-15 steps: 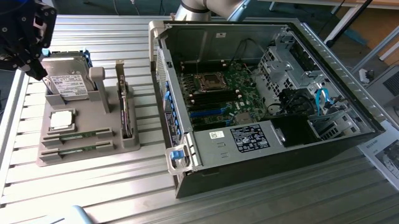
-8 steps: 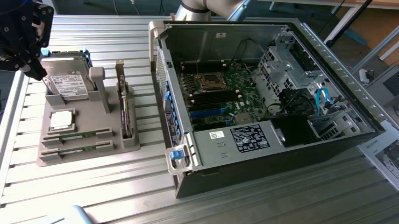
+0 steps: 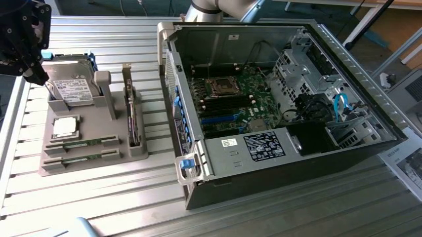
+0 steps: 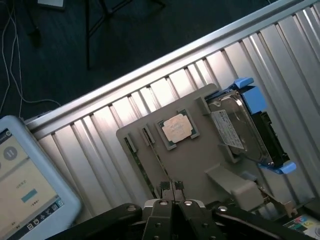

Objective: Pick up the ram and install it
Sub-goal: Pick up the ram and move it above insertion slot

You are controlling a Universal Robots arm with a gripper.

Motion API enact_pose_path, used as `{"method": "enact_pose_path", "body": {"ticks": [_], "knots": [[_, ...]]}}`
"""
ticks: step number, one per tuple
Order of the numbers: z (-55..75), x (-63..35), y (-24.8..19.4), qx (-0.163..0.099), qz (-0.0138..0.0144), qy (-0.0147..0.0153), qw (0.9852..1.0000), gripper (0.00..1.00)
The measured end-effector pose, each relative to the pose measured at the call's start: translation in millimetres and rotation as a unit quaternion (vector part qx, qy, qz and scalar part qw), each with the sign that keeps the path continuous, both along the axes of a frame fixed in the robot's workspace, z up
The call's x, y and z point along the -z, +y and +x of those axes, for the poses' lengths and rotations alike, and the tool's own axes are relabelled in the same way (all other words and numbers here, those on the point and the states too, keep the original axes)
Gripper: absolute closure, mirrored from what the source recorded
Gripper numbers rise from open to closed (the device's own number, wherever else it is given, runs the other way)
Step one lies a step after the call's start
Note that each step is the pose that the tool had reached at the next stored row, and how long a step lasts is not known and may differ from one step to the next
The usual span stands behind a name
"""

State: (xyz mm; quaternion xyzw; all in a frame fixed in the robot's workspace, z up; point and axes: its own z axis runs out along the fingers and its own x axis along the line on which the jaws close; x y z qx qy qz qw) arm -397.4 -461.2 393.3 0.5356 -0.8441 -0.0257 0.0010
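computer case (image 3: 218, 47): open | hard drive (image 3: 71, 89), processor (image 3: 64, 127), expansion card (image 3: 134, 116): in grey holder (image 3: 132, 154)

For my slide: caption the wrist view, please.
Shut end effector over grey plastic parts tray holding square silver processor.

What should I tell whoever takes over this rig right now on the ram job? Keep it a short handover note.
Gripper: shut, holding nothing, hovering above the grey plastic holder at its silver hard drive end.
Ram: one long, narrow green ram stick and a second stick lie in the holder's slots, beside the square silver processor chip.
Done: nothing picked up yet.
Left: the pick-up, and the install on the green motherboard inside the open black computer case.
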Motion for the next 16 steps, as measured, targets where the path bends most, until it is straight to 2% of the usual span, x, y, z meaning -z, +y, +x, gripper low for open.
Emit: {"method": "enact_pose_path", "body": {"ticks": [3, 6, 11, 14, 16], "knots": [[0.0, 0.0, 0.0, -0.024, 0.0000, 0.0000, 0.9997, 0.89], [0.0, 0.0, 0.0, -0.050, 0.0000, 0.0000, 0.9988, 0.89], [0.0, 0.0, 0.0, -0.096, 0.0000, 0.0000, 0.9953, 0.89], [0.0, 0.0, 0.0, -0.130, 0.0000, 0.0000, 0.9915, 0.89], [0.0, 0.0, 0.0, -0.155, 0.0000, 0.0000, 0.9879, 0.89]]}}
